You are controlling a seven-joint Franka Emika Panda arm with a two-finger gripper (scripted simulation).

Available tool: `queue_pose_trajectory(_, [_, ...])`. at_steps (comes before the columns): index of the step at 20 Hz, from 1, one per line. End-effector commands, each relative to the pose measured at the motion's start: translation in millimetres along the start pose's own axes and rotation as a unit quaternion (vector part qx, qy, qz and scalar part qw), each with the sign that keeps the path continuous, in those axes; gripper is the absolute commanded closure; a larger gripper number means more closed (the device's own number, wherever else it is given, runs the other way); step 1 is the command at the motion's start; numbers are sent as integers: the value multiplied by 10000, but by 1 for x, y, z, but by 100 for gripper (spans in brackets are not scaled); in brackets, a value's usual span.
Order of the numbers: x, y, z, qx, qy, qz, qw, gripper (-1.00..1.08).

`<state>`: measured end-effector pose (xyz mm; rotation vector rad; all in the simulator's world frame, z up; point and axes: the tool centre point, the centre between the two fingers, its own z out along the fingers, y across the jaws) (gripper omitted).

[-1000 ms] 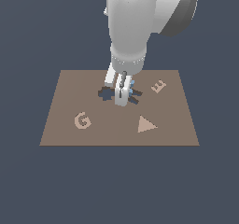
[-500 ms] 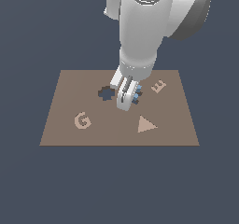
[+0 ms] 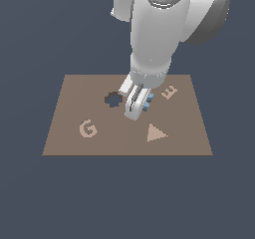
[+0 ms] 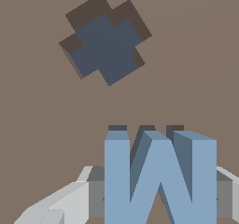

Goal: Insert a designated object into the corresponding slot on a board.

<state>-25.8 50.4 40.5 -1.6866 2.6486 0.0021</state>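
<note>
Your board (image 3: 69,123) with the G piece (image 3: 87,129) toward the exterior view's left, gear-like hole (image 3: 113,99) left of the gripper, gripper (image 3: 137,108) clamped on the blue M block (image 3: 148,102) above mid-board, M slot mostly hidden from you, triangle (image 3: 156,133), E piece (image 3: 169,91) rightmost.

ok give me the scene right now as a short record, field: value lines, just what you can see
held object: light-blue M-shaped block, between the gripper fingers
gripper height: above the flat brown board, block not yet in any cutout
visible cutout: dark scalloped gear-like hole, empty, on the exterior view's left of the gripper
M-shaped slot: partly visible in the wrist view
other shapes: tan G piece, tan triangle, tan E piece
</note>
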Motion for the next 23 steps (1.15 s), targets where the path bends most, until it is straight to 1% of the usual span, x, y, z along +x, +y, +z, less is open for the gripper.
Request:
queue_pose_trajectory(1, [0, 0, 0, 1, -1, 6, 10000, 108])
queue_pose_trajectory(7, [1, 0, 0, 0, 1, -21, 10000, 108])
queue_pose_trajectory(13, [2, 0, 10, -3, 5, -32, 10000, 108])
queue_pose_trajectory(14, [2, 0, 10, -3, 5, -32, 10000, -92])
queue_pose_trajectory(23, [2, 0, 10, -3, 5, -32, 10000, -92])
